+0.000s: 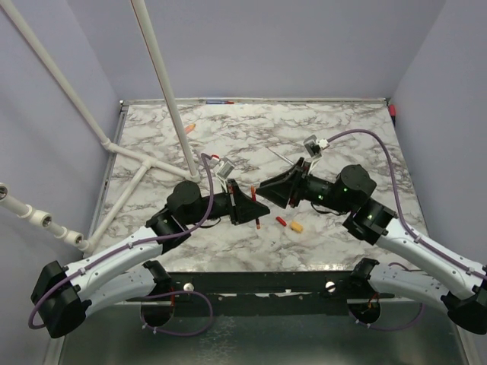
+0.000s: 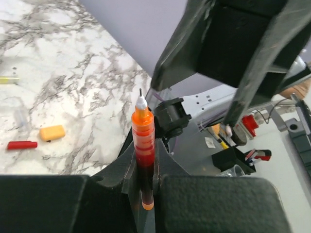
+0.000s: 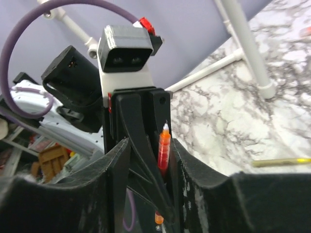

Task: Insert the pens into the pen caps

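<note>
- The left gripper (image 2: 145, 177) is clenched on the slim orange-red plastic pen (image 2: 143, 131). The pen lies level between its pads, with the white writing tip bare and pointing to the back of the table.
- The right gripper (image 3: 150, 153) is released. Its fingers stand apart on both sides of the left gripper's tips and the pen, and they grasp nothing that I can see.
- Step in hand, as I judge: the pen is ready, but no cap is fetched yet.
- The short red plastic cap (image 2: 22, 144) and the stubby orange plastic cap (image 2: 52, 132) lie on the white marble-patterned table (image 2: 73, 58). They are below both grippers, a little toward the arm bases, near each other but not touching.
- The next move calls for the right gripper to back off from the pen without knocking it. Then it should descend onto one cap, leaving the cap's open end free.
- Room: the two grippers are almost touching, so there is little room between them. The table edges are well apart from the caps. The white pipe frame (image 1: 163, 84) stands beyond the left gripper, well apart.
</note>
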